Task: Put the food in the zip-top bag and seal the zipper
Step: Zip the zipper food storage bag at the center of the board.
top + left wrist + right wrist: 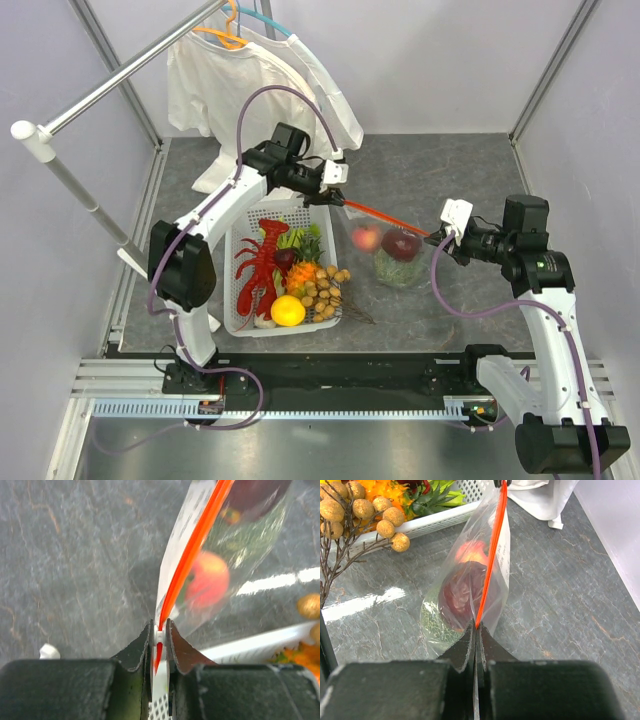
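Note:
The clear zip-top bag (pixel 392 250) hangs stretched between my two grippers, right of the basket. Its red-orange zipper (pixel 385 218) runs taut from one to the other. Inside lie a pink-red peach (pixel 366 238), a dark red piece (pixel 401 244) and a pale-green netted melon (pixel 431 625). My left gripper (pixel 340 199) is shut on the zipper's white slider (pixel 159 636) at the bag's left end. My right gripper (pixel 440 238) is shut on the zipper's other end (pixel 477 625). The peach (pixel 209 580) shows through the plastic in the left wrist view.
A white slatted basket (pixel 236 318) left of the bag holds a red lobster (pixel 258 262), a yellow fruit (pixel 288 311), greens and small brown balls (pixel 322 288) on twigs. A white T-shirt (pixel 250 85) hangs on a rail at the back.

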Controlling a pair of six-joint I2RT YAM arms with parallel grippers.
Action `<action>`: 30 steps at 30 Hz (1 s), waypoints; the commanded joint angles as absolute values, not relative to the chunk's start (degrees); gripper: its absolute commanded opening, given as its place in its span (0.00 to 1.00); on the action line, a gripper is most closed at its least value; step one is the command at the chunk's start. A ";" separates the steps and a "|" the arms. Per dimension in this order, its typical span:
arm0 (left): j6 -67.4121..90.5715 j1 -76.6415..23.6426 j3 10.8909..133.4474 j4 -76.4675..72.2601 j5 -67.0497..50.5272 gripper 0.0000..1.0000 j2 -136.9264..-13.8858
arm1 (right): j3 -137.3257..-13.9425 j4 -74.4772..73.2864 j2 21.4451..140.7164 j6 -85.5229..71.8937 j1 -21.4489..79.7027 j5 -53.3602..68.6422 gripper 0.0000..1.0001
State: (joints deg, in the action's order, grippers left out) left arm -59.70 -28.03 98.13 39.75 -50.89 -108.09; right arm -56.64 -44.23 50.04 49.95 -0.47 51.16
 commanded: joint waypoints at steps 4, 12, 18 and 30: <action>-65.74 -24.70 97.82 42.63 -46.06 0.08 -107.05 | -56.86 -43.68 49.04 51.42 -0.35 53.44 0.00; -65.83 -23.38 98.09 42.63 -45.70 0.08 -107.40 | -57.57 -43.77 49.57 51.85 -0.35 53.52 0.00; -60.48 -24.34 101.33 42.80 -50.88 0.46 -106.44 | -58.01 -43.77 50.62 51.86 -0.35 54.67 0.00; -56.16 -33.04 105.21 41.40 -51.95 0.61 -105.29 | -58.97 -45.62 51.33 53.88 -0.35 54.84 0.00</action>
